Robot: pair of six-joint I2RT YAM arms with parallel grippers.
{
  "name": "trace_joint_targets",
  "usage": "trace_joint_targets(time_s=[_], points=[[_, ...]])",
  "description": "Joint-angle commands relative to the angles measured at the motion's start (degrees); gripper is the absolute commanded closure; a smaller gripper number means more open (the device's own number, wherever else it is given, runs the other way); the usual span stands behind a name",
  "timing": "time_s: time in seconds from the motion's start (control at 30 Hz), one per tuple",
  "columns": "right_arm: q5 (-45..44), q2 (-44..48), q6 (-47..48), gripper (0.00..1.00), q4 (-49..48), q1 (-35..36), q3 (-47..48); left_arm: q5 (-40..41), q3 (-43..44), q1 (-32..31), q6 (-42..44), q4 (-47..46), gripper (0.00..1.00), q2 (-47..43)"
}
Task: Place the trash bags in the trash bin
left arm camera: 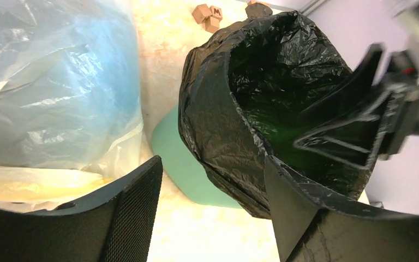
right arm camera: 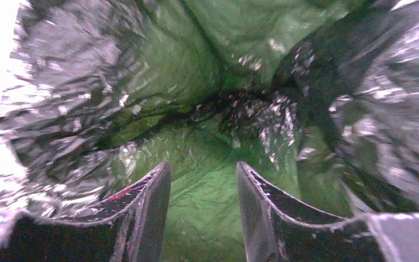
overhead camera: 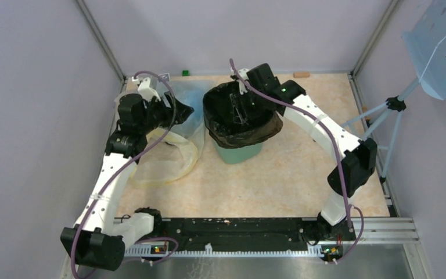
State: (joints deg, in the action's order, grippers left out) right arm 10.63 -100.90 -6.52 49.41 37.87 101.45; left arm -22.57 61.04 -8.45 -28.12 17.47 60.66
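Observation:
The mint-green trash bin [overhead camera: 239,153] stands at the middle back of the table. The black trash bag [overhead camera: 267,129] lines it, its mouth folded over the rim. My right gripper [overhead camera: 243,109] reaches down into the bag's mouth; in the right wrist view it [right arm camera: 203,170] is open and empty, with crinkled black film [right arm camera: 60,109] all around and green showing through. My left gripper [overhead camera: 180,110] is open beside the bin's left side. In the left wrist view it [left arm camera: 213,174] frames the bag's outer fold [left arm camera: 218,120] and the bin wall [left arm camera: 177,155]. I cannot tell whether it touches the bag.
A large clear bag [overhead camera: 177,148] with blue and yellow contents lies left of the bin, under my left arm; it also shows in the left wrist view [left arm camera: 49,82]. Small wooden blocks [left arm camera: 207,15] lie by the back wall. A blue perforated panel on a tripod [overhead camera: 441,40] stands right of the table.

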Motion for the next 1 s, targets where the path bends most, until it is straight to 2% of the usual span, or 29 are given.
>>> trace_joint_targets(time_s=[0.0, 0.1, 0.13, 0.17, 0.37, 0.53, 0.73, 0.97], points=[[-5.85, 5.61, -0.95, 0.45, 2.43, 0.07, 7.16, 2.39, -1.46, 0.19, 3.14, 1.08, 0.26, -4.09], [-10.11, 7.32, -1.70, 0.31, 3.17, -0.82, 9.55, 2.49, -3.95, 0.21, 4.01, 1.28, 0.16, -6.52], [-11.53, 7.79, -1.92, 0.29, 3.34, -1.16, 10.08, 2.24, -4.87, 0.19, 4.12, 1.20, 0.07, -7.35], [-12.91, 8.21, -2.06, 0.27, 3.47, -1.52, 10.41, 2.15, -5.73, 0.19, 3.98, 1.47, 0.02, -8.09], [-17.01, 8.90, -2.27, 0.26, 4.97, -4.56, 11.47, 2.90, -11.87, 0.19, 1.49, -0.56, 0.01, -12.41], [-15.14, 6.05, -2.20, 0.33, 5.72, -7.75, 10.75, -0.88, -16.80, 0.19, -1.14, -4.47, 0.01, -13.06], [-14.63, 1.00, -2.51, 0.53, 5.85, -8.12, 12.09, -0.53, -18.30, 0.16, -1.68, -4.83, 0.01, -11.79], [-12.15, -4.79, -2.70, 0.56, 6.32, -8.15, 15.57, 0.19, -18.77, 0.17, -1.44, -5.51, 0.01, -10.87]])
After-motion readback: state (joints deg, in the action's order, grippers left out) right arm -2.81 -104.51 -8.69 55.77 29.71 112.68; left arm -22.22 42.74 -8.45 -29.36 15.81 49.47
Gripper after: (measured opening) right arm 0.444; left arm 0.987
